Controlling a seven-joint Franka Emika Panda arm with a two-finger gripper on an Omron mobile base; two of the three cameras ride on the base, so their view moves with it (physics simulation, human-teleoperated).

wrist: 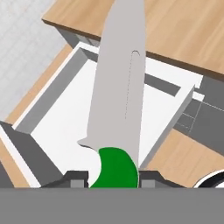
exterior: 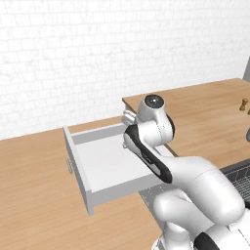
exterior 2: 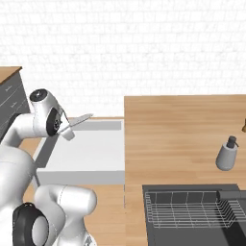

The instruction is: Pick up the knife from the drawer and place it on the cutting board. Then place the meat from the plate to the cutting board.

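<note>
The end effector (wrist: 113,177) is clamped on the knife (wrist: 117,100) by its green handle — blade out over the open drawer (wrist: 70,122).

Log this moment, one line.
step: carry knife | pincer: shut on knife | knife: lifted above open drawer | board: unseen

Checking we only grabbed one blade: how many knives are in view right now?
1. The knife is held by its green handle in the gripper, lifted above the open drawer. The arm hides part of the drawer.
</note>
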